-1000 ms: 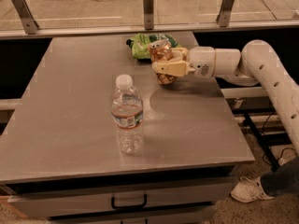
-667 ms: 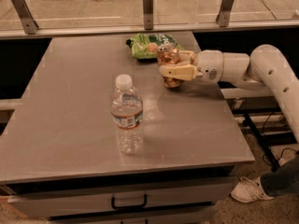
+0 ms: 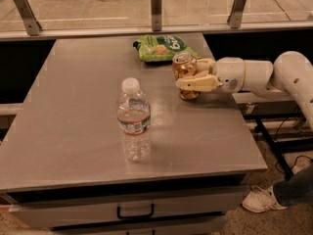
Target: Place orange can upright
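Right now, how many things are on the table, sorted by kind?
Drink cans: 1, the orange can, upright, between the hand's open fingers beside the bag.
Water bottles: 1, the clear water bottle, standing mid-table.
Snack bags: 1, the green snack bag, lying at the far edge.
Total: 3

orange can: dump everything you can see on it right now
The orange can is small, shiny copper-orange metal with pale markings and a silver top rim. It stands upright at the right side of the table, just in front of the green snack bag. The gripper is opening around it from the right, one pale finger crossing its lower front. Its base rests on the table.
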`<state>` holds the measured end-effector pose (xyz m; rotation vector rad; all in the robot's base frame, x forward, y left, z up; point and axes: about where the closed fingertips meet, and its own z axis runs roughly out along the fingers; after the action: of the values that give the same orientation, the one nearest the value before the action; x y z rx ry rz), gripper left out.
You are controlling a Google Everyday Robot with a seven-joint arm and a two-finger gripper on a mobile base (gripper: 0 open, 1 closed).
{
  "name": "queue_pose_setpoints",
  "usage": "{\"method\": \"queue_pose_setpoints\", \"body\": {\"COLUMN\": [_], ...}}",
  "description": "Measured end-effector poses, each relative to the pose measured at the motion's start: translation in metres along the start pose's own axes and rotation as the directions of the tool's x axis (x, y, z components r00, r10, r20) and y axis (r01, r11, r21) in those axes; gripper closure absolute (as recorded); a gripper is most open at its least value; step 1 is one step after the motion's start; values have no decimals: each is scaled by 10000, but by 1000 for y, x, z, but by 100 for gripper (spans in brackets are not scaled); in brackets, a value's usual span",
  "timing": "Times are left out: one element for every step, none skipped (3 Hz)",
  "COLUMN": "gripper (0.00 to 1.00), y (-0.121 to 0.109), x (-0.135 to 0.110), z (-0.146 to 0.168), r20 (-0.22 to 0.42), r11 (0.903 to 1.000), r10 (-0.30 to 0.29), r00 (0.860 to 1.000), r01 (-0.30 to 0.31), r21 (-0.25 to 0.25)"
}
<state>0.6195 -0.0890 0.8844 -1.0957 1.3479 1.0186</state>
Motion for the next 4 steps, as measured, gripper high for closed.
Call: {"method": "queue_pose_setpoints", "body": {"gripper": [0,0,0,0], "y": [5,10,5,-4], "x": [5,3,-24,-80], "z": [-12,-29,-54,-88], "r20": [-30,-474,-1384,-2634], "r11": [9997,9968,9874,9619], "r10": [-81,-175,-514,-1106], "r00": [10000,9987,9890,9583], "r01": [81,211,711,1699], "r21": [229,767,1414,2142]}}
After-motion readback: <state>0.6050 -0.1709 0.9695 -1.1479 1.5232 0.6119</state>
